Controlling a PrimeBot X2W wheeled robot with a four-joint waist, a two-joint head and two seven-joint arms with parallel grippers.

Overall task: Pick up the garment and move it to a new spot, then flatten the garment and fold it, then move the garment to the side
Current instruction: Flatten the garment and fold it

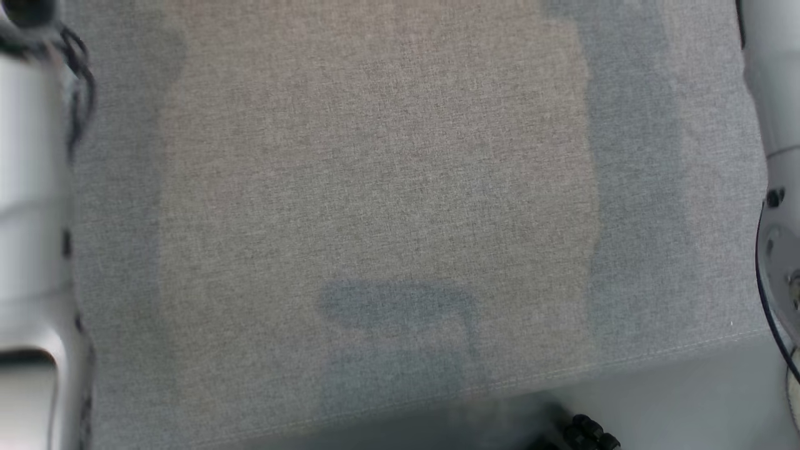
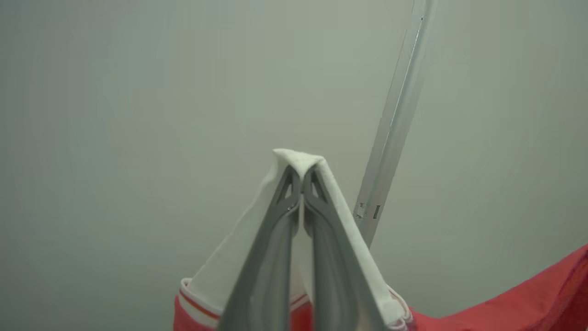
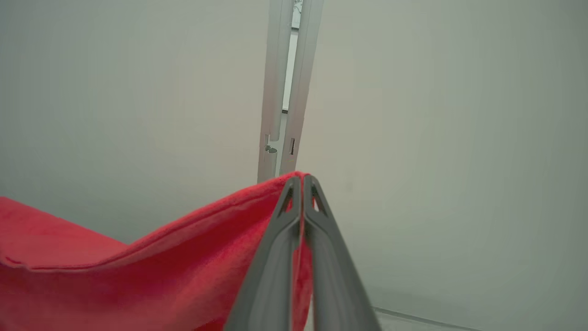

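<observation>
Hanging between both grippers, the garment is held up in front of a pale wall; its red cloth is seen sagging in a shallow curve away from the right grip. The right gripper is clenched, jaws pressed together, and a red edge of the garment is pinched at its tips; the cloth is draped off toward the left of the right wrist view. The left gripper is likewise clamped tight, and a white part of the garment is grasped there; that white cloth is folded over the tips and drawn down along both fingers. A white band with a red stripe is seen below the white part, where the red body is joined; more red cloth is shown at the lower right corner of the left wrist view. A metal rail is fixed upright on the wall beyond the left gripper. In the head view a grey, cloth-covered worktop is shown from above; a soft shadow is cast near its front edge; a pale left forearm and a pale right forearm are seen at the sides, and a dark cable is looped beside the left one.
</observation>
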